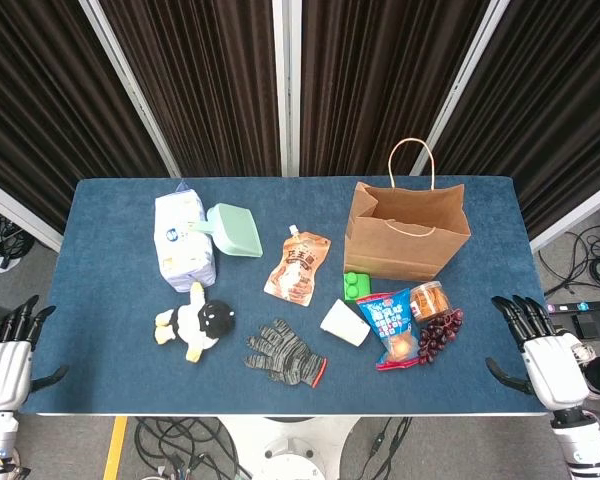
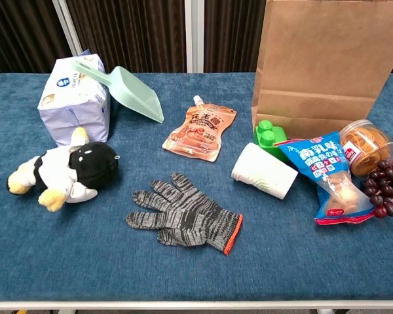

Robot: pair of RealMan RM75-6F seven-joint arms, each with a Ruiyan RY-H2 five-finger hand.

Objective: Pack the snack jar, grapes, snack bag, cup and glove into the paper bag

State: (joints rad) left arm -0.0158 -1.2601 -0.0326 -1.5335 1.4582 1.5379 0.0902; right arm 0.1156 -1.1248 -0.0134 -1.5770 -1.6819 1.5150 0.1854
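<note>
The brown paper bag (image 1: 408, 235) (image 2: 327, 62) stands upright and open at the back right. In front of it lie the snack jar (image 1: 430, 298) (image 2: 363, 147) on its side, dark grapes (image 1: 440, 333) (image 2: 385, 188), the blue snack bag (image 1: 391, 327) (image 2: 324, 180) and a white cup (image 1: 345, 322) (image 2: 264, 171) on its side. A grey glove (image 1: 285, 353) (image 2: 183, 216) with an orange cuff lies flat near the front. My left hand (image 1: 7, 355) hangs off the table's left edge, fingers spread, empty. My right hand (image 1: 540, 352) sits off the right edge, likewise empty.
A green block (image 1: 355, 285) (image 2: 268, 136) sits by the bag's base. An orange spout pouch (image 1: 298, 265) (image 2: 201, 134), a green scoop (image 1: 235, 230) (image 2: 128, 91), a white tissue pack (image 1: 185, 240) (image 2: 75, 98) and a cow plush toy (image 1: 195, 327) (image 2: 65, 171) occupy the left and middle.
</note>
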